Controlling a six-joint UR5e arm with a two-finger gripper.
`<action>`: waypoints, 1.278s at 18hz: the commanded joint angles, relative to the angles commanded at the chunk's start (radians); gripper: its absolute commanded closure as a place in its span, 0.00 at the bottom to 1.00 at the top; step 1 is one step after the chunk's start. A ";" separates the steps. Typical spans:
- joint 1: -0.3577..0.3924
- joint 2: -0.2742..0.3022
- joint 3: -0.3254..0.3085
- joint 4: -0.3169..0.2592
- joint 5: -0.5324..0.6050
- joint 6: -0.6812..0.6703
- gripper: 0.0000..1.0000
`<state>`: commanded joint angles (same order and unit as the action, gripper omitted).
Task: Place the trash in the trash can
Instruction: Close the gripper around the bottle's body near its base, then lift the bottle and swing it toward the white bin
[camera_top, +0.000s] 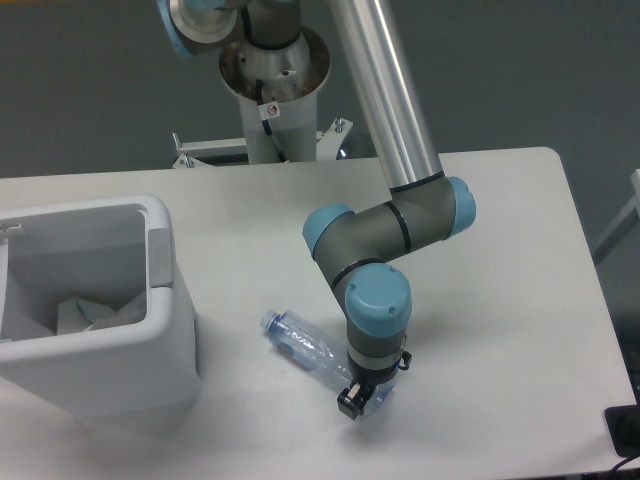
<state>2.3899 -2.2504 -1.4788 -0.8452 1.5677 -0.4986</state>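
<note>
Smooth white table (500, 260): gripper (357, 398) seemingly clamped on crumpled clear bottle (305, 348); boxy white bin (160, 330) nearby.

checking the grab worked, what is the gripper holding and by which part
The gripper holds the clear plastic bottle by its base end, opposite the cap, which points toward the trash can.

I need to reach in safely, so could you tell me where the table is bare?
Bare: the table's right side and the strip behind the trash can. Crowded: the front middle, with bottle and claw.
</note>
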 joint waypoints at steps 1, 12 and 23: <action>0.000 0.000 0.000 -0.002 0.002 0.000 0.33; -0.002 0.011 0.005 -0.002 0.015 0.012 0.49; 0.035 0.267 0.230 0.084 -0.035 0.023 0.48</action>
<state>2.4253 -1.9837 -1.2488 -0.7610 1.5325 -0.4755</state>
